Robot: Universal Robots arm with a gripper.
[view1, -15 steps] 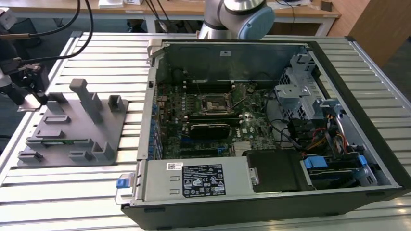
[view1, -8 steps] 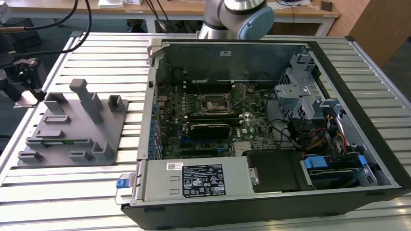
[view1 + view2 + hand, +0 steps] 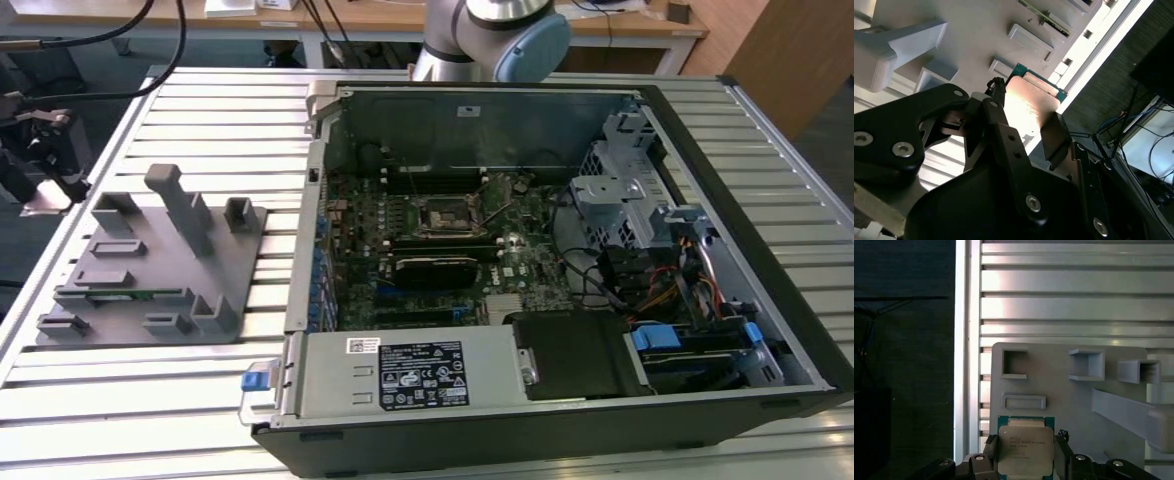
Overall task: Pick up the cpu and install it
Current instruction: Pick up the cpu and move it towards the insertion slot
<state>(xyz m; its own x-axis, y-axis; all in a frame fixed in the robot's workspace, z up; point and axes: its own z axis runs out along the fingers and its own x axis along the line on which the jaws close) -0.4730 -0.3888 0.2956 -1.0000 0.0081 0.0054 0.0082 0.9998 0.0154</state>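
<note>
In the first wrist view the gripper [image 3: 1025, 462] is clamped on the cpu [image 3: 1025, 450], one dark finger [image 3: 990, 456] against each side of the chip. The silver lid faces the camera, and a green board edge shows along the side farthest from the gripper's body. Beyond the fingertips lies the grey fixture [image 3: 1069, 405], with open square pockets and a shallow rectangular slot just past the chip. Past the fixture run the ribbed slats of the metal table [image 3: 1074, 290]. To one side of the gripper the table ends and dark floor [image 3: 904, 365] begins. Whether the chip touches the fixture or hangs clear of it, I cannot tell here.

In the second wrist view the cpu shows its broad lid face, shiny, between the two black fingers, which are closed onto it – one long finger [image 3: 1001, 135] on one flank, a broad pad on the other. Its green corner points away from the gripper's body toward the fixture's pale pockets and posts. The table edge and a tangle of cables [image 3: 1134, 125] lie off to the side of the gripper.

In the exterior view the gripper sits at the exterior view's left edge, with the fixture just beside it toward the exterior view's right. Well beyond that, farther from the gripper, an open computer case [image 3: 467, 115] lies on the table. Its motherboard [image 3: 400, 300] is exposed and a dark square socket [image 3: 443, 215] sits near the middle – far from the held chip. The arm's base [image 3: 487, 35] stands behind the case.
</note>
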